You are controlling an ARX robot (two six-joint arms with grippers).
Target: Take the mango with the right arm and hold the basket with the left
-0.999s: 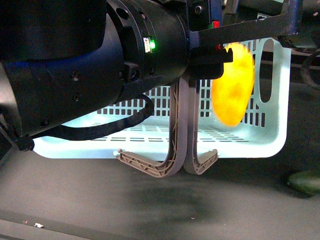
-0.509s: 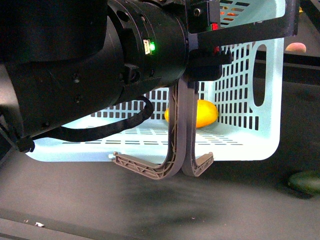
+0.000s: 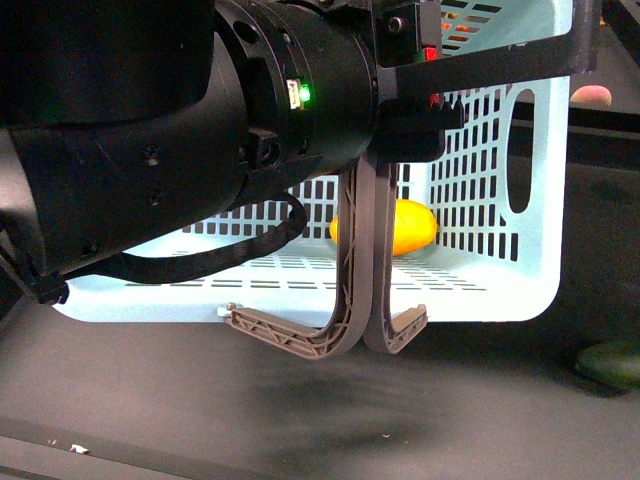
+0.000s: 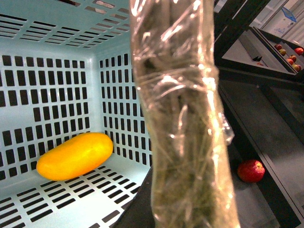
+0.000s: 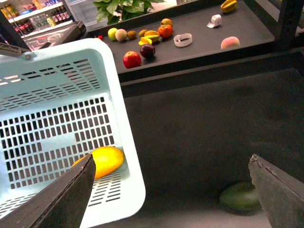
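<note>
Dark grey tabletop [image 3: 470,400] runs under your whole workspace, with a shelf [image 5: 204,33] of loose fruit on the far side.

Right gripper [image 5: 171,159]: spread wide and empty. Both fingers [image 5: 61,194] frame bare table with nothing between them.

Left gripper [image 3: 410,110]: appears clamped on the two grey-brown handles [image 3: 358,250], which run straight up into it. The black arm hides the contact itself, so treat that grip as a judgement. In the left wrist view a film-wrapped bar [image 4: 185,118] fills the middle; you cannot tell from there what it belongs to.

Change to log: a second ago the mango was a blurred yellow shape high against the basket's right wall. Half a second ago it lay inside, and it has not shifted since. The basket has also settled. You can reasonably count the drop as done and the right arm's share as finished. What remains is the left arm's hold.

Mango [image 3: 412,227]: smooth oval, bright yellow going orange, with no marks visible. It lies on its side inside the basket, close against a slotted wall, just right of the handles.

Basket [image 3: 520,290]: pale turquoise with slotted walls; it holds only the mango.

Also present: dark green fruit [image 3: 610,362], on the table outside the basket, near right.
</note>
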